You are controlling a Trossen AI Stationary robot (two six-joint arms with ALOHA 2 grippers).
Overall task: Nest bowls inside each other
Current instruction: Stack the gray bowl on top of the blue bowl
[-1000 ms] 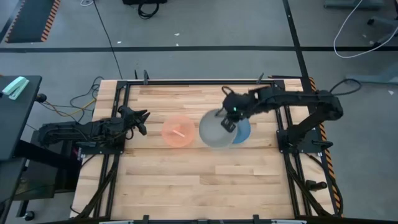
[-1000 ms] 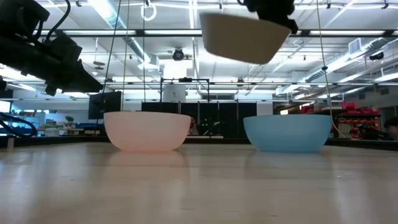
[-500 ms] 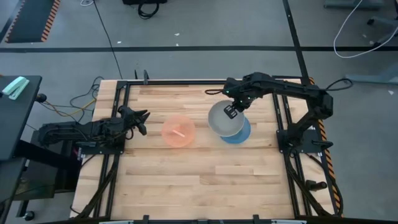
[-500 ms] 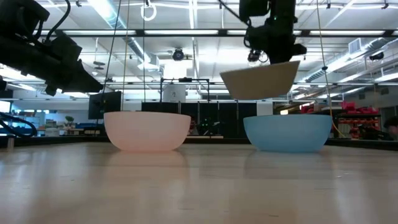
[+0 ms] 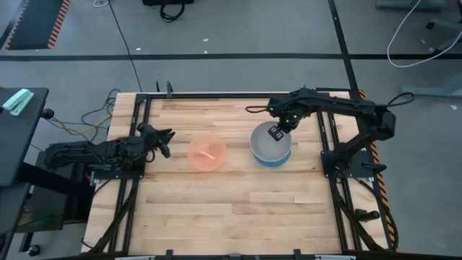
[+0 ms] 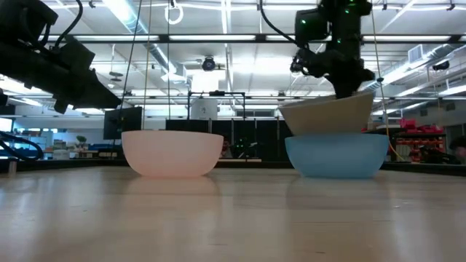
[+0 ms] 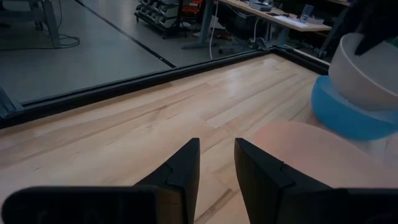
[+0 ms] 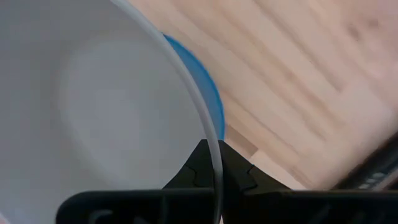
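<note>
The pale grey-white bowl (image 5: 267,144) (image 6: 328,116) sits tilted, its lower part down inside the blue bowl (image 5: 283,158) (image 6: 336,155). My right gripper (image 5: 275,132) (image 8: 214,155) is shut on its rim, at the side toward the table's far edge. The salmon-pink bowl (image 5: 207,152) (image 6: 172,153) stands upright on the table, left of the pair. My left gripper (image 5: 164,141) (image 7: 215,163) hovers left of the pink bowl, open by a narrow gap and touching nothing. My right gripper pinches the grey-white bowl's rim (image 8: 210,132), one finger inside the bowl and one finger (image 8: 235,167) outside. It comes from above, pointing down. The bowl hangs tilted, its held side higher, with its base below the blue bowl's rim (image 6: 335,137); whether the two touch, I cannot tell.
The wooden table (image 5: 216,209) has bare room in front of the bowls and toward the near edge. Black frame rails (image 5: 137,144) run along the left and right sides. The right arm (image 5: 339,108) reaches in from the table's far right corner.
My right gripper has gone down and toward the table's right and far side, still shut on the grey-white bowl. The bowl was high above the gap between the pink and blue bowls; now it is lowered, tilted, into the blue bowl.
</note>
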